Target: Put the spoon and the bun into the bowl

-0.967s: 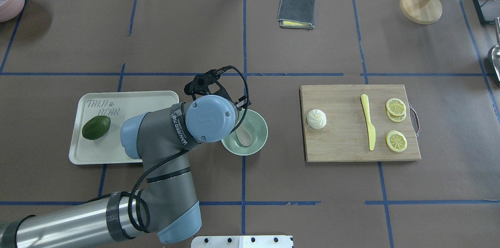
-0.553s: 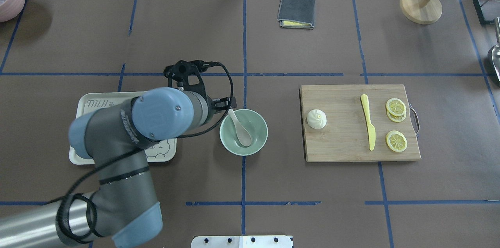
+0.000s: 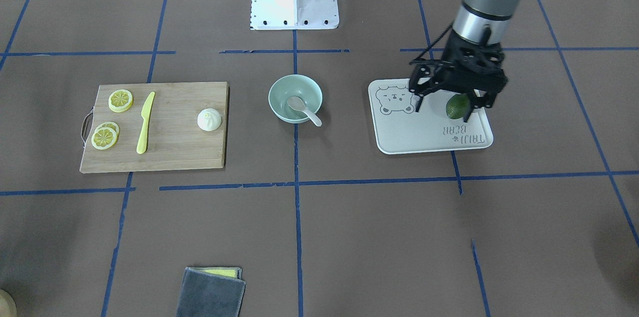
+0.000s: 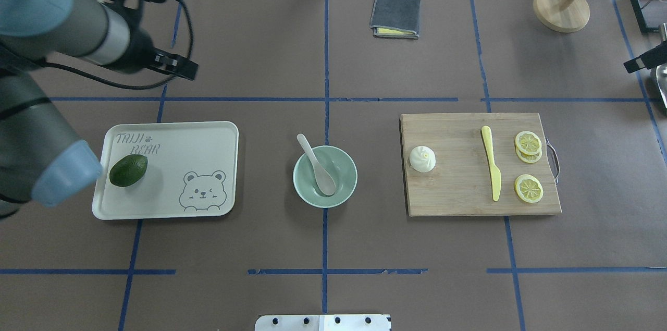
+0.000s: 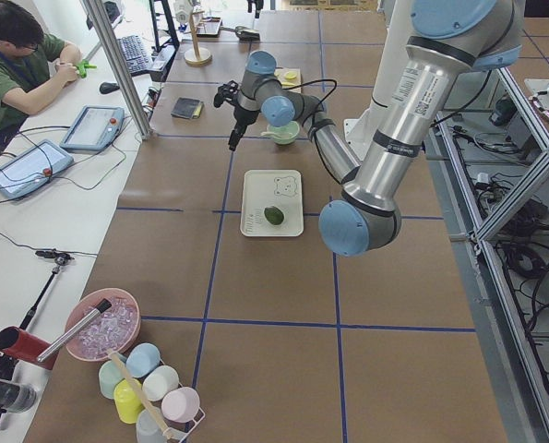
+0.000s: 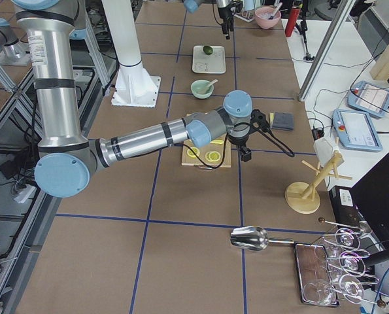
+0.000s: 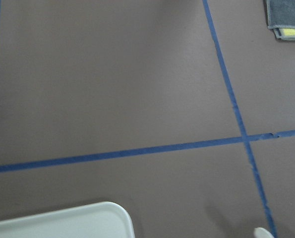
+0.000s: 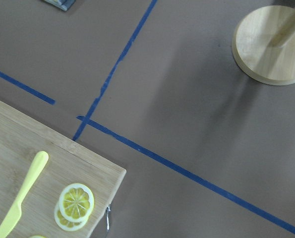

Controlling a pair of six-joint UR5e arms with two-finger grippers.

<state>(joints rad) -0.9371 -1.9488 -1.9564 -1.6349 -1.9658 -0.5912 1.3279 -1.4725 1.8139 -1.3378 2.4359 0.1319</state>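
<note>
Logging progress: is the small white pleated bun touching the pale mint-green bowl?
Apart. The overhead view shows the bun on the wooden cutting board, with bare brown table between the board and the bowl.

The overhead view looks forward and down from the robot's edge of the tabletop [image 4: 260, 34]; the front-facing view looks steeply back from the opposite edge. Both share the bowl [image 4: 348, 174], cutting board [image 4: 453, 185] and tray [image 4: 172, 159]. Side views look along the tabletop from its ends, farther off. Wrist cameras look down close, catching tray and cutting board corners.
</note>
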